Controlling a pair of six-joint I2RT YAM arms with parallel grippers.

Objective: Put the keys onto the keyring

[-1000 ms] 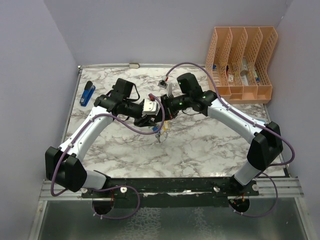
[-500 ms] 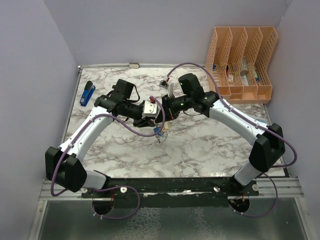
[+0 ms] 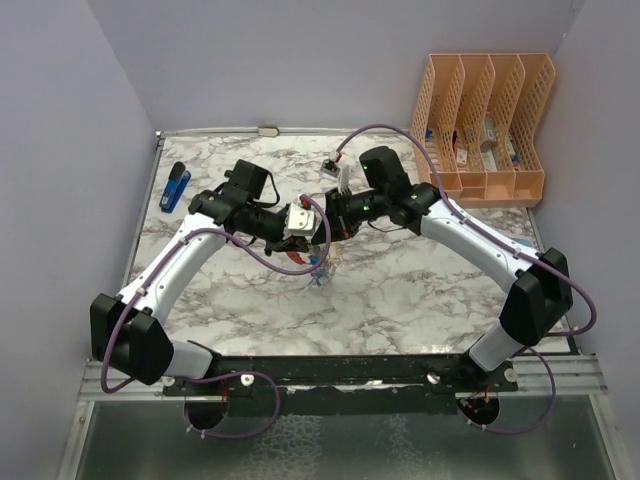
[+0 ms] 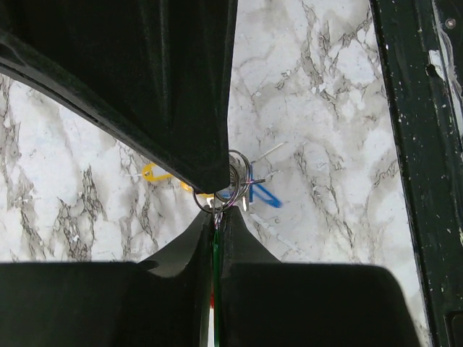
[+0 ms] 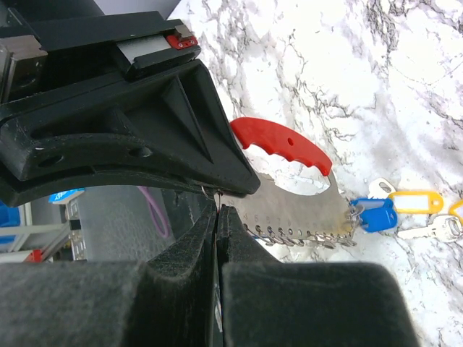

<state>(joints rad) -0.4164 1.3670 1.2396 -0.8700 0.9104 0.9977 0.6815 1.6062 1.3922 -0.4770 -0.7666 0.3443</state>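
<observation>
The keyring is a silver plate with a row of holes and a red grip, held above the marble table. My right gripper is shut on the plate's near end. A blue key and a yellow key hang at its far end. My left gripper is shut on the plate too, seen edge-on, with small wire rings at its tips. The two grippers meet tip to tip at mid-table, and keys dangle just below them.
A blue stapler lies at the far left of the table. An orange file rack stands at the far right corner. Purple walls close in both sides, and a black rail runs along the near edge.
My left gripper has closed from partly open to shut on the keyring's plate. Both arms have stayed almost where they were.
</observation>
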